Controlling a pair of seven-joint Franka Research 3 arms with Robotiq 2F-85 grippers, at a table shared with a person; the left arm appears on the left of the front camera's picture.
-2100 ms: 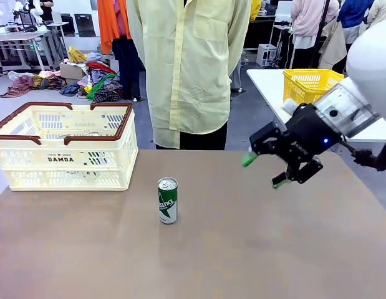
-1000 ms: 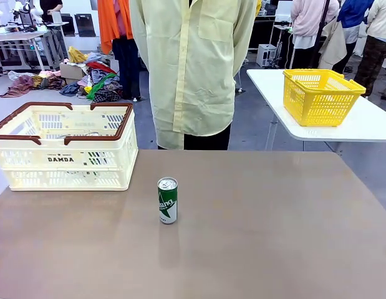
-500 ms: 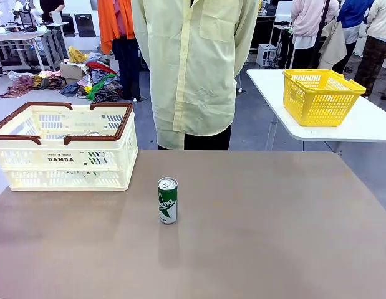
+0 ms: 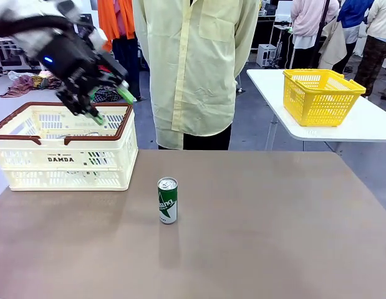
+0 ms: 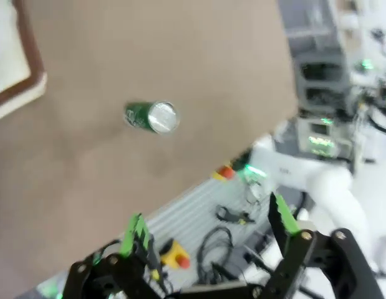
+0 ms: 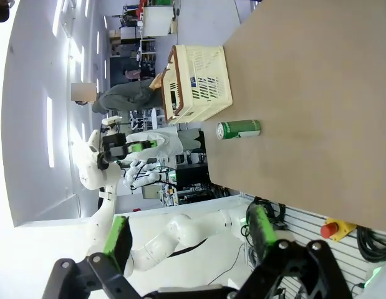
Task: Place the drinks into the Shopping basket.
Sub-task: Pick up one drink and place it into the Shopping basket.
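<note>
While one green can (image 4: 168, 200) stands upright on the counter (image 4: 274, 237), near the middle and apart from everything else, the step in hand is judged to be the pick-up of this drink for transfer to the Shopping basket (image 4: 63, 146). The basket sits at about ten o'clock from the can, at the counter's far left. The left tool (image 4: 108, 103) hangs above the basket's right rim with its fingers apart and nothing between them. In the left wrist view the can (image 5: 151, 116) lies ahead of the spread green pads (image 5: 135, 232). The right tool (image 6: 189, 235) also stands with its fingers apart and empty, well off the counter, with the can (image 6: 239, 129) and the basket (image 6: 199, 91) far ahead of it.

Procedure, as advised:
- Bring the left tool down toward four o'clock until the can sits between the pads.
- Straddle the can at mid-height and square to its axis; a slim can tips easily if one pad touches first.
- Close only when both pads face the wall of the can.
- Lift clear of the brown rim before travelling over the basket, then release low.

Legible markings: "DAMDA" on the basket's near side, under a smaller line too fine to read. The can's white logo probably ends in "ang", though this is uncertain
</note>
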